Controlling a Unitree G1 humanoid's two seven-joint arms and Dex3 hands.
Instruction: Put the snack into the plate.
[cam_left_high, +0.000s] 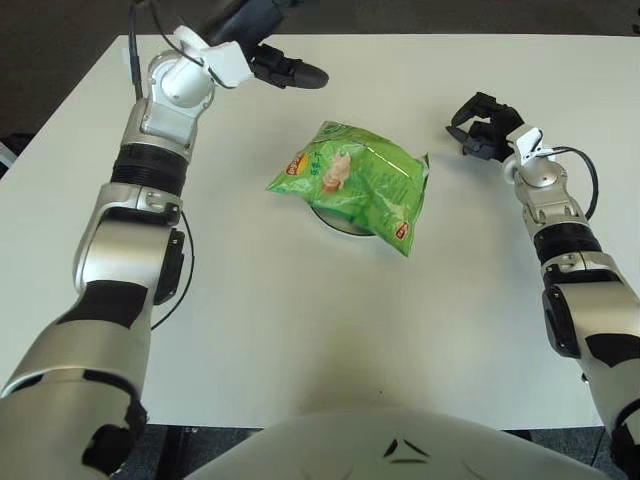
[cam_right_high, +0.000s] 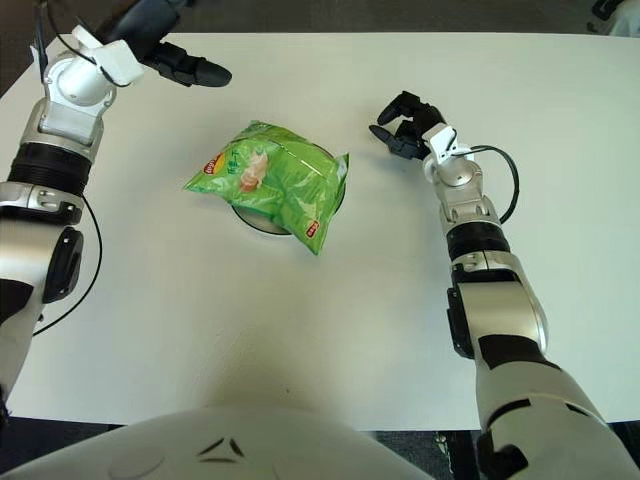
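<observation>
A green snack bag (cam_left_high: 355, 185) lies across a small white plate (cam_left_high: 335, 222) near the middle of the white table, covering most of it. My left hand (cam_left_high: 268, 48) is raised at the far left, well away from the bag, fingers spread and holding nothing. My right hand (cam_left_high: 483, 126) shows to the right of the bag, fingers curled, with nothing in it.
The white table (cam_left_high: 330, 330) runs wide around the plate. Its far edge (cam_left_high: 400, 36) meets a dark floor. A black cable (cam_left_high: 578, 165) loops at my right wrist.
</observation>
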